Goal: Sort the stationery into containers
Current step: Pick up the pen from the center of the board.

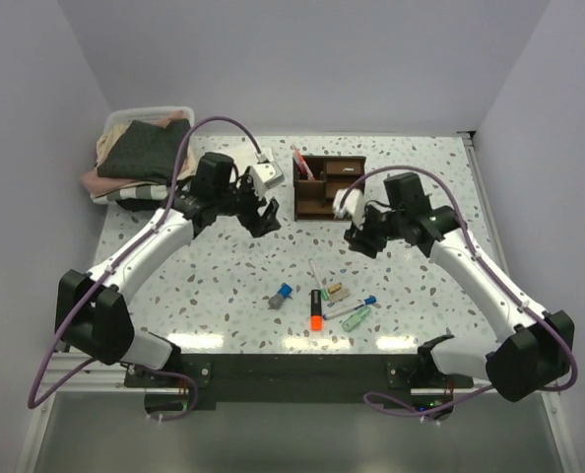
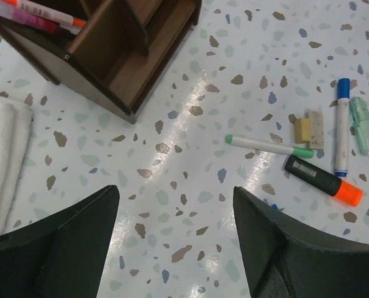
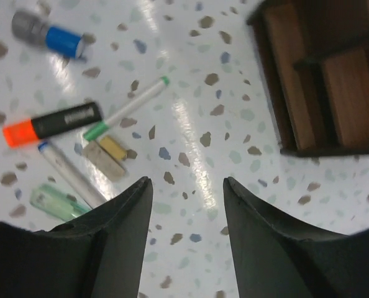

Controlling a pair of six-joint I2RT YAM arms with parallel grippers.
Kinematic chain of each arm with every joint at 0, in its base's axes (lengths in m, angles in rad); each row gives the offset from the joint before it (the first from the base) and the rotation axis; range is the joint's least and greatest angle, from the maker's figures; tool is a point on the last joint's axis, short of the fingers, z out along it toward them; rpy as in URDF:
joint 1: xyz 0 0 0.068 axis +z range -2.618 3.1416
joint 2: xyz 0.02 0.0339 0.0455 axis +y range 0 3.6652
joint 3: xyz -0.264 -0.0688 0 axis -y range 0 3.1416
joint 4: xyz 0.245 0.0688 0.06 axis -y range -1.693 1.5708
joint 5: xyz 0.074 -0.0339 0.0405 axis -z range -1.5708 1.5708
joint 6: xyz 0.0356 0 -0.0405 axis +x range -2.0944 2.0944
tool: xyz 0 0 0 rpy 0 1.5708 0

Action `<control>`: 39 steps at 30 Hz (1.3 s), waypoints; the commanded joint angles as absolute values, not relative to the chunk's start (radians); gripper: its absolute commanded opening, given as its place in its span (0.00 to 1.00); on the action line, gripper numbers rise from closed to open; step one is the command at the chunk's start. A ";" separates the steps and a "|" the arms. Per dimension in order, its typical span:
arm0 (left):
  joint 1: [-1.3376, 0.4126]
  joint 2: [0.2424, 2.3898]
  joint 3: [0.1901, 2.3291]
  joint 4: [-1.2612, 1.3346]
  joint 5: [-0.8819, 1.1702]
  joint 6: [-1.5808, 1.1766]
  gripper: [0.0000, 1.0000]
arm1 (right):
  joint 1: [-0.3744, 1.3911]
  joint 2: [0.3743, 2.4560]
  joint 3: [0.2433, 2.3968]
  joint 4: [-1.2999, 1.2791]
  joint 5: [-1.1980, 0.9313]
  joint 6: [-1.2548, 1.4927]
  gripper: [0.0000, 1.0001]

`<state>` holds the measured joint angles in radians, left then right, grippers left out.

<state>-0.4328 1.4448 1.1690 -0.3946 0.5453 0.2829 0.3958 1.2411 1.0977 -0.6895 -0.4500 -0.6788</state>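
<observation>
The dark brown wooden organiser stands at the back middle of the table, with red and white pens in its left section. Loose stationery lies near the front: a blue-capped grey piece, an orange-black highlighter, a white pen with green ends, tan erasers, a blue-capped white marker and a clear green piece. My left gripper is open and empty left of the organiser. My right gripper is open and empty in front of the organiser's right side.
A white bin of folded clothes stands at the back left. A white object lies just left of the organiser and shows as white cloth in the left wrist view. Grey walls close in the table on three sides.
</observation>
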 commanded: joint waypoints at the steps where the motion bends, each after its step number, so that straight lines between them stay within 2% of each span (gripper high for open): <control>1: -0.307 1.399 1.144 -0.278 0.556 0.282 0.82 | 0.538 1.352 1.160 -0.928 -0.462 -1.331 0.54; 3: -0.214 1.422 1.146 -0.221 0.666 0.157 0.84 | 0.580 1.423 1.216 -0.951 -0.431 -1.505 0.55; 4: -0.195 1.433 1.167 -0.224 0.678 0.131 1.00 | 0.618 1.487 1.233 -0.977 -0.422 -1.567 0.55; 7: -0.164 1.445 1.206 -0.276 0.683 0.126 1.00 | 0.704 1.574 1.284 -0.995 -0.394 -1.744 0.55; 12: -0.143 1.335 1.160 -0.273 0.595 0.140 1.00 | 0.830 1.744 1.368 -1.046 -0.383 -1.909 0.54; 18: -0.103 1.214 1.089 -0.301 0.560 0.170 1.00 | 0.890 1.879 1.468 -1.164 -0.356 -2.044 0.50; 24: -0.101 1.140 1.028 -0.298 0.537 0.195 1.00 | 0.923 1.916 1.479 -1.314 -0.284 -2.180 0.49; 28: -0.100 1.123 1.008 -0.296 0.531 0.204 1.00 | 0.931 1.931 1.485 -1.382 -0.249 -2.200 0.48; 39: -0.095 1.129 0.994 -0.253 0.528 0.190 1.00 | 0.940 1.985 1.493 -1.333 -0.285 -2.174 0.49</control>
